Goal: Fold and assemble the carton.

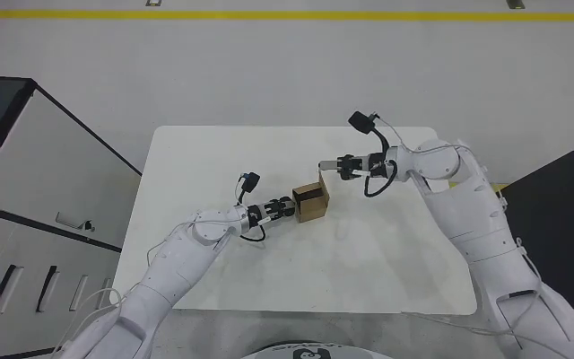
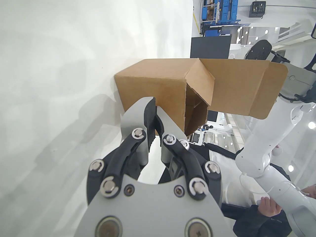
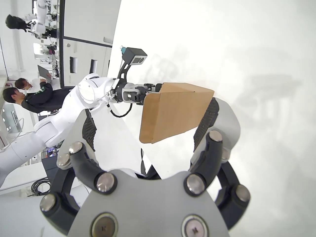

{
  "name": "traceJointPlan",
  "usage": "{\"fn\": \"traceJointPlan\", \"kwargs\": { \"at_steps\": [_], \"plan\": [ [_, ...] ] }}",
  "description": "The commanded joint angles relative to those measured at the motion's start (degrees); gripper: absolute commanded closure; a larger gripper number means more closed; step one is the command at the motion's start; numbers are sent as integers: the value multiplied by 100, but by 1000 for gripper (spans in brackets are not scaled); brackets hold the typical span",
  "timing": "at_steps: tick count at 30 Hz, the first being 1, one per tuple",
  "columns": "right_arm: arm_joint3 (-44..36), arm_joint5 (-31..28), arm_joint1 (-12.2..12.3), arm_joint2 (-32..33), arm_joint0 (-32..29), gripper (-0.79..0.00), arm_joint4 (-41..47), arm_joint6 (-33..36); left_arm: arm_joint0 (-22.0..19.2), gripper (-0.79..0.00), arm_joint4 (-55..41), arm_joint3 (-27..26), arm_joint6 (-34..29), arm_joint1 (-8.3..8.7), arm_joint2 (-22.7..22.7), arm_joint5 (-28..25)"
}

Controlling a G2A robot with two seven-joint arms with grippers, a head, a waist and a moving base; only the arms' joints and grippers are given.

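**Two-armed robot works a brown carton (image 1: 310,203) at mid-desk**

The corrugated cardboard carton stands near the centre of a white, round-cornered desk (image 1: 269,153), one end open and a flap raised (its inside is mostly in shadow). The left gripper (image 2: 154,109) is closed and empty, its fingertips right by the carton's wall. The right gripper (image 3: 150,117) is spread wide, its ribbed black pads (image 3: 207,117) on either side of the raised flap, and whether they touch it is hard to make out. The smooth desk sits on a pale grey floor crossed by a yellow line (image 1: 287,14), with a grey cabinet (image 1: 54,170) just beside it.
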Motion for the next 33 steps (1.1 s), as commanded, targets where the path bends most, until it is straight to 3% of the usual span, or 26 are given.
{"fn": "traceJointPlan", "kwargs": {
  "at_steps": [1, 14, 20, 22, 24, 33],
  "plan": [
    [-12, 117, 14, -50, 109, -785, -73, 406, 0, 0, 0, 0, 0, 0, 0, 0],
    [82, 167, 59, -27, 203, -785, -256, 576, 0, 0, 0, 0, 0, 0, 0, 0],
    [125, -130, 136, 278, 125, -785, 55, 633, 0, 0, 0, 0, 0, 0, 0, 0],
    [97, -158, 162, 294, 79, -677, -22, 690, 0, 0, 0, 0, 0, 0, 0, 0],
    [76, -110, 174, 262, 47, -388, -110, 716, 0, 0, 0, 0, 0, 0, 0, 0],
    [-97, 5, 157, -72, 85, -357, -437, 654, 0, 0, 0, 0, 0, 0, 0, 0]
  ]
}}
